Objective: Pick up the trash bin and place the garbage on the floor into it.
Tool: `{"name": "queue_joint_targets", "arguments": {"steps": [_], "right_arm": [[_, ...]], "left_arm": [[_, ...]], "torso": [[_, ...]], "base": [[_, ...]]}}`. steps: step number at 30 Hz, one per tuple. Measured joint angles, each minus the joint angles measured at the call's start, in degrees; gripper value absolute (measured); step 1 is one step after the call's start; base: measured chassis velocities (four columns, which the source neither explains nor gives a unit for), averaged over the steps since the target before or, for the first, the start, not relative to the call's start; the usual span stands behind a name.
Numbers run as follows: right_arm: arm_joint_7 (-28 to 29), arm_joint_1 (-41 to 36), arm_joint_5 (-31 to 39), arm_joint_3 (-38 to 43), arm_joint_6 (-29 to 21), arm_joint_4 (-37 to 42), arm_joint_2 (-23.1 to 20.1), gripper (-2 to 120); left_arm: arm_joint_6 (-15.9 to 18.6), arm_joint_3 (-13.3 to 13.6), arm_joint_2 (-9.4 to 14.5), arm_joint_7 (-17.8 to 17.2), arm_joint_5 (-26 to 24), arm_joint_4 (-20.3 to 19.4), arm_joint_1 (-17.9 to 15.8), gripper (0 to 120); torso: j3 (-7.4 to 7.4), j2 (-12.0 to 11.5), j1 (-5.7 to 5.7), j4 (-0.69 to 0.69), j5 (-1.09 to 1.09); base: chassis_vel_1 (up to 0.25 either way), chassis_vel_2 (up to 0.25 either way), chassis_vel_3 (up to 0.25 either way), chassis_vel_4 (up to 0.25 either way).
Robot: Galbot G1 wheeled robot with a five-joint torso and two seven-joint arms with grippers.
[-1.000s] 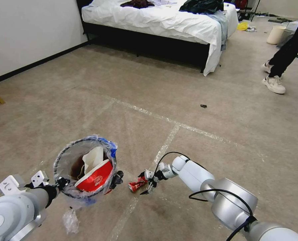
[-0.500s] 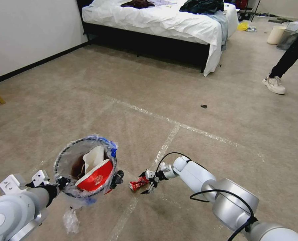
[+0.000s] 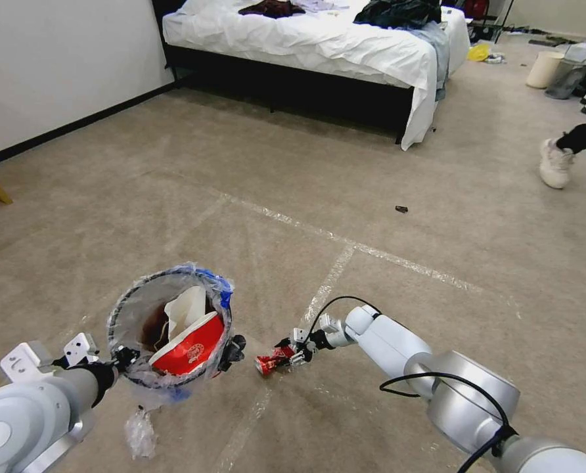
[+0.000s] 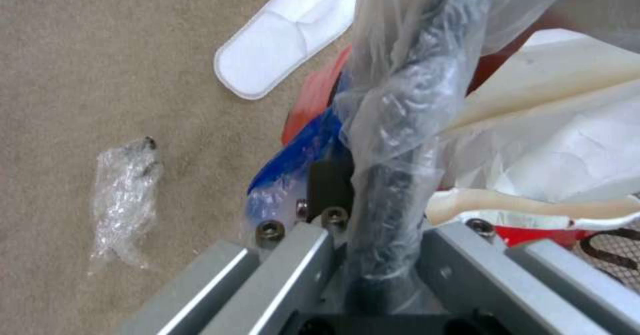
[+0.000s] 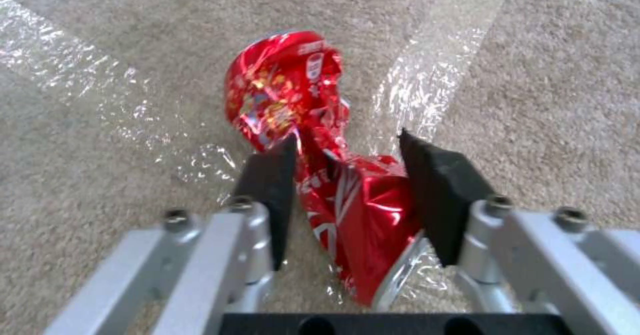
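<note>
My left gripper (image 3: 125, 360) is shut on the rim of the trash bin (image 3: 119, 315), holding it above the floor (image 3: 372, 197) at lower left. The rim (image 4: 400, 125) and its clear bag run between the jaws in the left wrist view. A crushed red-and-white cup (image 3: 188, 351) and white paper (image 3: 184, 309) lie inside. To its right, a crushed red can (image 3: 270, 363) lies on a tape line. My right gripper (image 3: 292, 351) is low on the carpet, its black pads still closing around the can (image 5: 287, 85).
A clear plastic wrapper (image 3: 138, 433) lies on the carpet below the bin, and a white slipper (image 4: 287, 30) is near it. A small dark scrap (image 3: 401, 209) sits farther out. A bed (image 3: 306, 39) stands at the back, a white bucket (image 3: 544, 68) at far right, and a person's shoe (image 3: 556, 164).
My right gripper dropped lower and its fingers began closing from wide open around the can. The bin and left arm stayed put. The person at right stepped away.
</note>
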Motion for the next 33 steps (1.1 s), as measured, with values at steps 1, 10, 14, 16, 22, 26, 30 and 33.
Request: {"name": "queue_joint_targets", "arguments": {"steps": [1,10,14,16,22,26,30,33], "right_arm": [[0.0,0.0,0.0,-0.1,0.0,0.3,-0.3,33],[0.0,-0.3,1.4,-0.9,0.0,1.8,-1.6,3],[-0.1,-0.3,1.4,-0.9,0.0,2.3,-2.2,0],[-0.1,-0.3,1.5,-1.0,0.0,2.4,-2.4,0],[0.7,-0.5,1.5,-0.9,0.4,2.9,-2.9,0],[0.7,-0.6,2.1,-0.8,0.5,3.4,-3.0,0],[0.5,-0.7,3.2,-0.7,0.5,3.8,-3.2,0],[0.2,-0.9,7.3,-0.4,0.7,5.4,-3.7,0]], "left_arm": [[0.0,0.0,0.0,0.0,0.0,-0.1,0.0,0],[-0.2,0.2,0.1,0.1,0.3,-0.3,0.1,0],[-0.2,0.3,0.1,0.1,0.5,-0.4,0.1,0],[-0.2,0.3,0.1,0.1,0.5,-0.5,0.1,0],[-0.3,0.3,0.1,0.2,1.1,-0.7,0.2,0],[-0.3,0.4,0.0,0.5,1.6,-0.7,0.2,0],[-0.3,0.4,0.2,0.5,1.6,-0.7,0.3,0],[-0.4,0.3,0.4,0.5,1.6,-0.8,0.3,0]], "torso": [[0.0,0.0,0.0,0.01,0.0],[0.01,0.0,0.0,-0.01,-0.01],[0.01,0.0,0.0,-0.01,-0.01],[0.01,0.0,0.0,0.0,0.0],[0.01,0.0,0.01,-0.01,-0.01],[0.02,0.0,0.02,-0.01,-0.02],[0.02,0.0,0.02,-0.02,-0.04],[0.03,0.0,0.03,-0.05,-0.05]], "base": [[0.0,0.0,0.0,0.0],[0.0,0.0,0.0,0.0],[0.0,0.0,0.0,0.0],[0.0,0.0,0.0,0.0],[0.0,0.0,0.0,0.0],[0.0,0.0,0.0,0.0],[0.0,0.0,0.0,0.0],[0.0,0.0,0.0,0.0]]}}
